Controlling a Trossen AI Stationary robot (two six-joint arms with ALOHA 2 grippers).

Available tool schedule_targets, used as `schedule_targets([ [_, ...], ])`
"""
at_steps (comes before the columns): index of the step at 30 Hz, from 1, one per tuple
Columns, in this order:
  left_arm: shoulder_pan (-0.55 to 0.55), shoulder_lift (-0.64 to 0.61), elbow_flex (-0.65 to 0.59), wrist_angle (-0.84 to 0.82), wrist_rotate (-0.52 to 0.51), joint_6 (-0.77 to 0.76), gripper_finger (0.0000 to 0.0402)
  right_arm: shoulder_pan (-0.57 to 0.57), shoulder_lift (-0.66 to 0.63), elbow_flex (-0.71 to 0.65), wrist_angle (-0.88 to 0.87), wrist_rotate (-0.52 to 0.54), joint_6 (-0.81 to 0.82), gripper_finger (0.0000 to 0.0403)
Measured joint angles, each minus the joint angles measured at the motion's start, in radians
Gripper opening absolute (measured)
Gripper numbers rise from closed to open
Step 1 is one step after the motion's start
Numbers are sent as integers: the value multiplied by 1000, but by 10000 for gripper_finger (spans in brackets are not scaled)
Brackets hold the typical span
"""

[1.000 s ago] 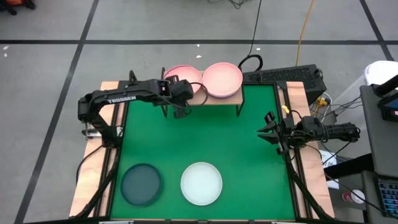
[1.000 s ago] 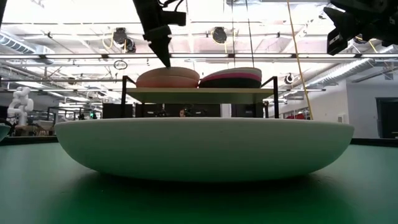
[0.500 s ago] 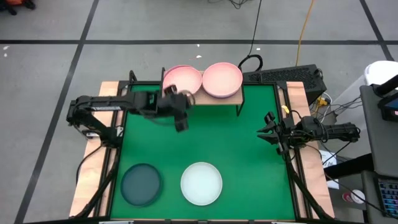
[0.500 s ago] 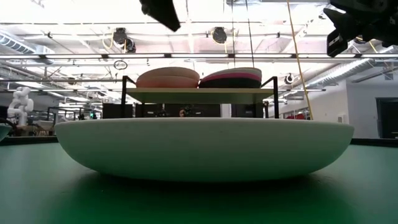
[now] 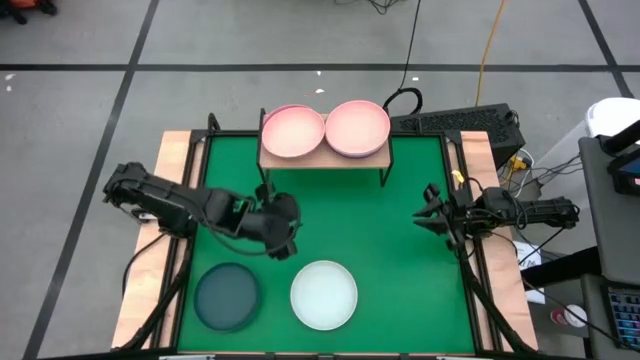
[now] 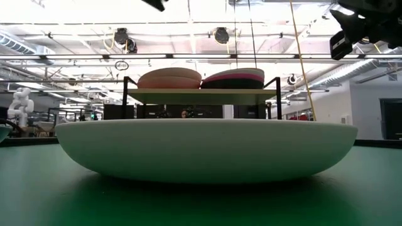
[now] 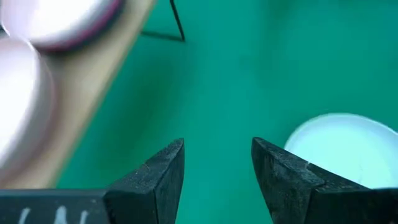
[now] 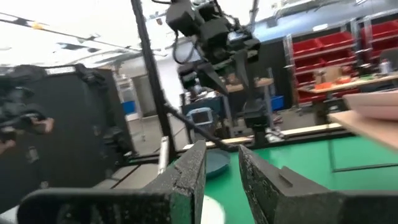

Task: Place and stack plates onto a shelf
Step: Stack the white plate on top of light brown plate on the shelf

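The shelf stands at the mat's far edge on thin black legs, and two plate stacks rest on its wooden top. The left stack is light pink. The right stack shows light pink over magenta and a dark layer in the low view. A dark teal plate and a whitish mint plate lie flat on the mat near its near edge. My left gripper hovers open over the mat between the shelf and these plates; its wrist view shows the gripper empty. My right gripper waits open at the mat's right edge.
The green mat covers the table between wooden side strips. A dark box with cables sits past the far right corner. The mint plate fills the low view's foreground, with the shelf behind it.
My left gripper has left the shelf's left pink stack and swung toward the table's near edge, rising out of the low view's top. It now hangs over the mat's middle left. Both stacks have stayed in place on the shelf.
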Motion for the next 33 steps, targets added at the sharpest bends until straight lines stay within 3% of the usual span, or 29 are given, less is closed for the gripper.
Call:
schedule_targets([
  [5,-68,1,-116,-2,2,-170,193,0,0,0,-23,-47,34,80],
  [12,-126,2,-361,43,212,-358,193,0,0,0,-19,-38,-6,80],
  [19,-140,3,-489,75,273,-420,193,0,0,0,-37,-46,3,80],
  [25,-139,2,-497,118,212,-388,193,0,75,-16,12,-69,-55,80],
  [33,-114,-128,-497,110,11,-342,193,0,408,26,146,-41,-250,80],
])
